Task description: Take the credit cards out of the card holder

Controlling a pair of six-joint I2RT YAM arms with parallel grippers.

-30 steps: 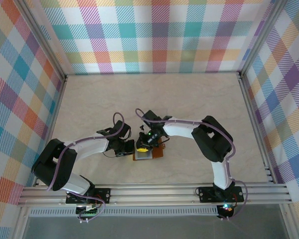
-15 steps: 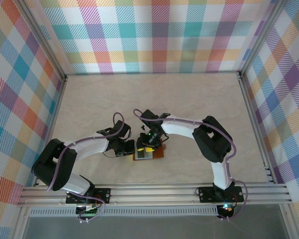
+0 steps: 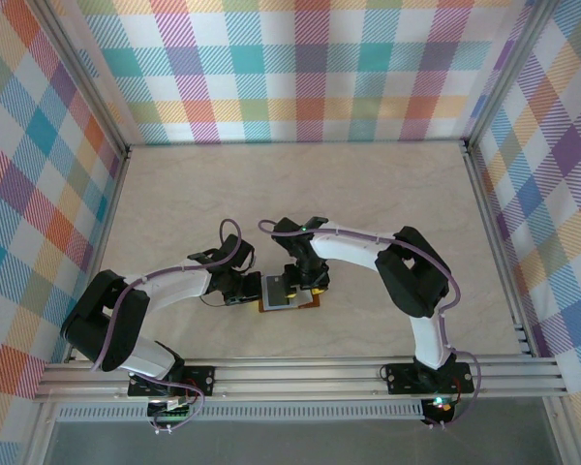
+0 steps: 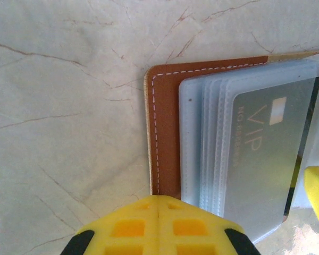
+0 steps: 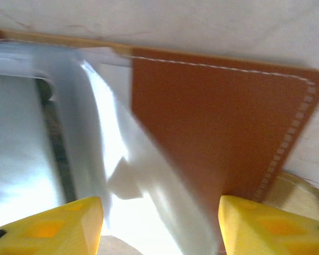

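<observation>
Holder (image 3: 281, 294) lying open on the tabletop (image 3: 368, 194), between the two pincers and near the arm bases.

Top view: the left pincer (image 3: 249, 288) sits at the holder's left edge and the right pincer (image 3: 303, 283) over its right half. Both are too small and too crowded by the arms to show how the jaws stand, but a grey card can be made out.

Left wrist view: the left pincer (image 4: 157, 212), cut off by the lower border, has its yellow fingers pressed together at the holder's near edge. Whether they touch the leather cannot be told. The brown flap, a stack of clear sleeves (image 4: 194, 133) and a grey "VIP" card (image 4: 268, 159) inside the top sleeve are sharp here. The card's far end is in frame.

Right wrist view: the right pincer (image 5: 159, 228) stands wide, with only its two fingertips in frame and nothing gripped between them. The other brown flap is clear, while a raised sleeve (image 5: 101, 133) is smeared by blur and glare.
</observation>
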